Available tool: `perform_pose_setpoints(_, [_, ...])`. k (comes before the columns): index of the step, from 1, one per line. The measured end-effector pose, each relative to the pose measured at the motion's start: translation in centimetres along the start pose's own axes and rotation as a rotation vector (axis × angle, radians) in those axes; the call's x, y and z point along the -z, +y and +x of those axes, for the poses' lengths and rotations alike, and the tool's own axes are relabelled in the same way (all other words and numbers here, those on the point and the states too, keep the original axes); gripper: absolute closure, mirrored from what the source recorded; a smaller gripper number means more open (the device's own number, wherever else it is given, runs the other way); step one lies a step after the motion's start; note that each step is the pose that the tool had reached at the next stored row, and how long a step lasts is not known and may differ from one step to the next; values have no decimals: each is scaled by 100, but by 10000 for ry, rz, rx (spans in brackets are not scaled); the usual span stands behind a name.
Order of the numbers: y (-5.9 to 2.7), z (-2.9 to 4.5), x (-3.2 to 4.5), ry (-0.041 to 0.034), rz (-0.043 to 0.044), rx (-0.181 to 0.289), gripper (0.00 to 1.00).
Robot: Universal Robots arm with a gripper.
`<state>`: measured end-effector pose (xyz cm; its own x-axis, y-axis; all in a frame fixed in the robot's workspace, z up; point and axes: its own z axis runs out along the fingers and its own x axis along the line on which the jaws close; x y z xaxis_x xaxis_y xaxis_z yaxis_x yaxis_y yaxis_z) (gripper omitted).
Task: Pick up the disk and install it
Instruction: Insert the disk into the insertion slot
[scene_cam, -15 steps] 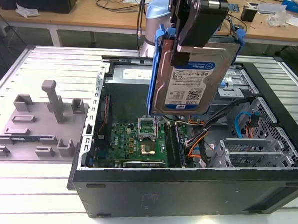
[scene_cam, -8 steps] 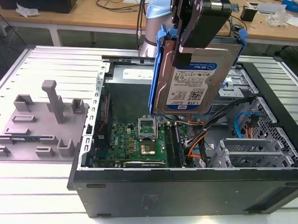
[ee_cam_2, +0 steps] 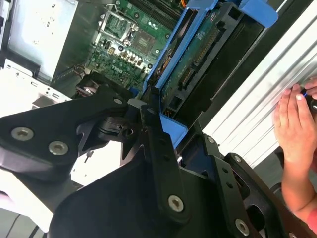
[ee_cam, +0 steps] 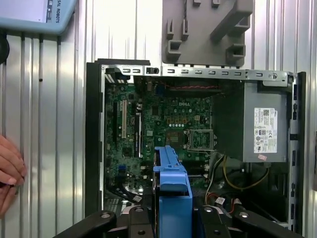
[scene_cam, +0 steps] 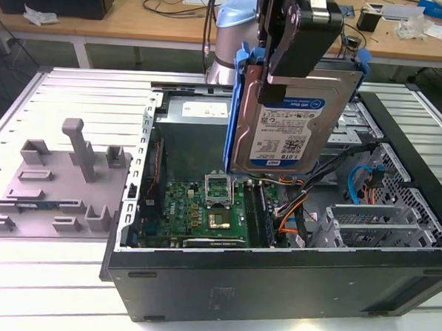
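The disk (scene_cam: 286, 124), a silver hard drive with a white-and-blue label in a blue plastic bracket, hangs upright and slightly tilted above the open computer case (scene_cam: 274, 287). My gripper (scene_cam: 282, 61) is shut on its upper edge. In the second wrist view the black fingers (ee_cam_2: 158, 144) clamp the blue bracket, and the disk (ee_cam_2: 198, 64) reaches out over the motherboard (ee_cam_2: 133, 44). The first wrist view looks along the bracket edge of the disk (ee_cam: 171, 183), with the motherboard (ee_cam: 163, 124) below it.
A grey plastic fixture (scene_cam: 64, 179) with upright posts lies on the slatted table at the exterior view's left. Metal drive cages (scene_cam: 373, 225) and cables fill the case's right part. A person's hand (ee_cam_2: 297, 124) rests on the table beside the case. A workbench runs along the back.
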<state>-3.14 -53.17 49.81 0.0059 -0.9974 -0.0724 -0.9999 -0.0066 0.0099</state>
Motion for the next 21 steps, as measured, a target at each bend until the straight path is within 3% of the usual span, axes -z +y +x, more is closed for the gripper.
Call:
perform_pose_setpoints(7, [-59,2,-21,1,62,-402,64])
perform_pose_setpoints(9, [-114,2,-21,53,63,-408,64])
perform_pose_setpoints(14, [-307,4,-25,265,66,-410,64])
perform_pose_setpoints(16, [-380,5,-28,289,67,-409,64])
perform_pose_setpoints(21, [-696,7,-37,294,70,-409,64])
